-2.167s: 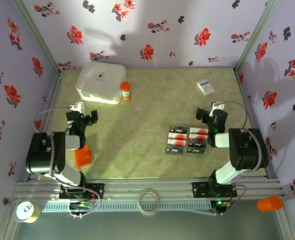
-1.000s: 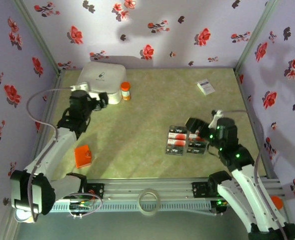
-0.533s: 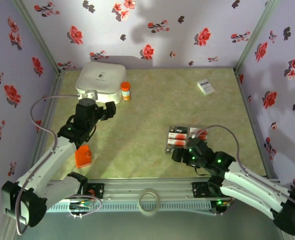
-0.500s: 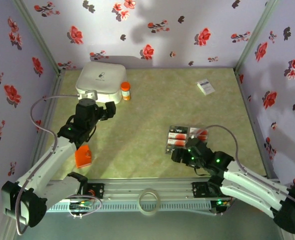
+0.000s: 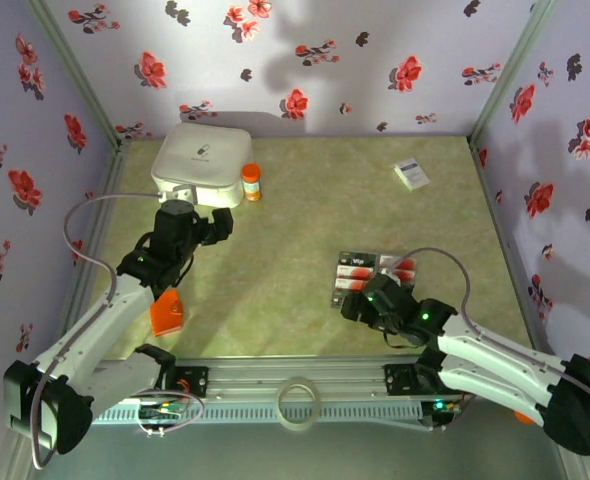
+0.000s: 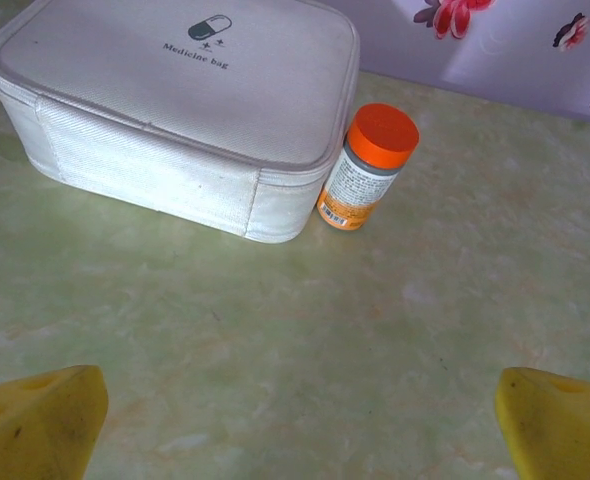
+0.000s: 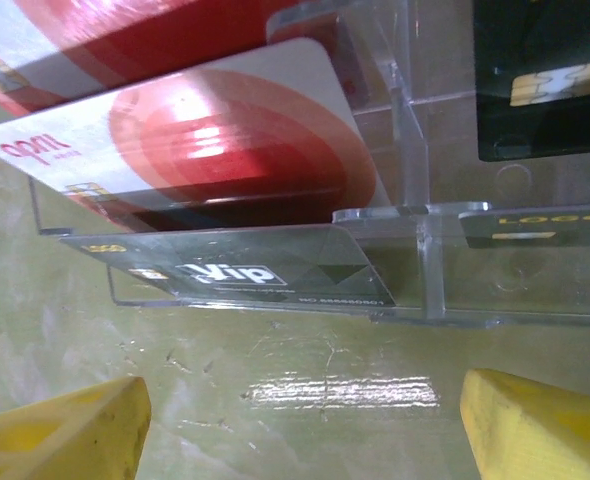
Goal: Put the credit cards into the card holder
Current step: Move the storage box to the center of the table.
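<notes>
**A:** Credit cards [image 5: 375, 280], seen from above: the right end effector [image 5: 355, 302] has swung round to their near edge, jaws spread, gripping nothing.

**B:** So a pick-up looks close. And the card holder [image 5: 165, 314]?

**A:** Far left of the cards, tucked beside the left arm [image 5: 95, 325]. I can't tell whether it's open or folded.

**B:** Left wrist view?

**A:** The left end effector [image 6: 300, 415] is released. It has reached out to face the medicine bag [image 6: 175, 100] and bottle [image 6: 370, 165], well away from the cards.

**B:** Right wrist view?

**A:** The cards stand in a clear rack [image 7: 415, 100] with their edges cut off, so the count is unclear.

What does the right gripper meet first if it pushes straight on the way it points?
Probably the dark VIP credit card in the front slot of the clear rack; the open right gripper points low, so the table might come first.
</notes>
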